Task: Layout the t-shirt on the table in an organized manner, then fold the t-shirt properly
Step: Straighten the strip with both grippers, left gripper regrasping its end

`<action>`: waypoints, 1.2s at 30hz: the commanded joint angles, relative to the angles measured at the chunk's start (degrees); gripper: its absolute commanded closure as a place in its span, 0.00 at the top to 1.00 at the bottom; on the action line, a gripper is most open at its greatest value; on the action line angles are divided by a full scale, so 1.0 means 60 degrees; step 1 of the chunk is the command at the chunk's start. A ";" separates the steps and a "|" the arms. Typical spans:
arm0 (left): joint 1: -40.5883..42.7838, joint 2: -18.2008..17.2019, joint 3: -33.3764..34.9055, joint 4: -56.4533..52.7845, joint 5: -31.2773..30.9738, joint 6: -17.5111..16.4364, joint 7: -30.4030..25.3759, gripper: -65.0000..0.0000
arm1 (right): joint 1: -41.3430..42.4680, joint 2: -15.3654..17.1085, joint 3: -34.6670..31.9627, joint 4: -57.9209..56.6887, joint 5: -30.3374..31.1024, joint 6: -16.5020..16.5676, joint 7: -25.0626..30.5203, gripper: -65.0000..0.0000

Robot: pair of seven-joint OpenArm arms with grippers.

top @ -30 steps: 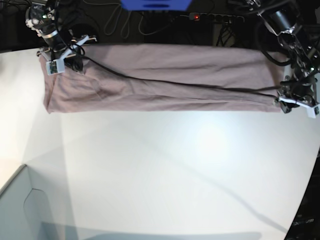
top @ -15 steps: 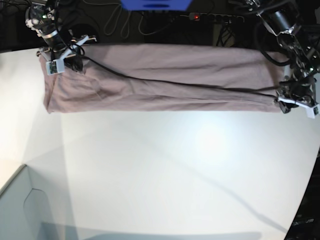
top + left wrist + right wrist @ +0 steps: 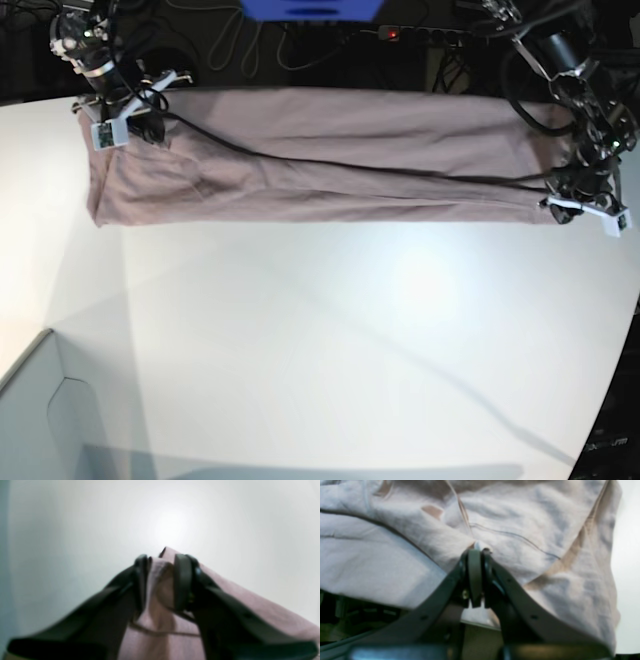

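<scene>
Table [image 3: 330, 340] white, bearing t-shirt [image 3: 330, 155] stretched along far edge. Left gripper [image 3: 160, 580] part open astride a bunched corner (grip uncertain, view blurred). Right gripper [image 3: 476, 576] pinched tight on a fold at the opposite end.

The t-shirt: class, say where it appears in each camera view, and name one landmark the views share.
Base: the t-shirt stretches as a band across the table's far side.
Left wrist: lower centre-right, its corner between the fingers.
Right wrist: fills most of the frame.
Shared landmark: the white table.
</scene>
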 commanded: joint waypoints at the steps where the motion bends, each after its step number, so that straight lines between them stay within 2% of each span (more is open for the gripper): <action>1: -0.0144 -0.0125 0.0003 0.0145 -0.0163 -0.0093 -0.0216 0.18 | -0.0024 0.0072 0.0033 0.0129 0.0147 0.0020 0.0230 0.00; 4: -0.0144 -0.0125 0.0003 0.0145 -0.0163 -0.0078 -0.0216 0.00 | -0.0024 0.0072 0.0033 0.0129 0.0147 0.0020 0.0230 0.00; 10: -0.0100 -0.0125 -0.0027 0.0424 -0.0163 -0.0093 -0.0216 0.00 | -0.0024 0.0072 0.0033 0.0129 0.0147 0.0020 0.0230 0.00; 21: 0.0911 0.0358 -0.0041 0.2709 -0.0192 -0.0122 -0.0172 0.00 | -0.0024 0.0043 0.0033 0.0129 0.0147 0.0020 0.0230 0.00; 31: 0.1775 0.0461 -0.0056 0.2768 -0.0236 -0.0137 -0.0202 0.00 | -0.0024 0.0028 0.0077 0.0232 0.0205 0.0020 0.0230 0.00; 36: 0.2010 0.0373 -0.0056 0.2695 -0.0968 -0.0137 -0.0202 0.00 | -0.0126 0.0057 0.0092 0.0598 0.0205 0.0020 0.0230 0.00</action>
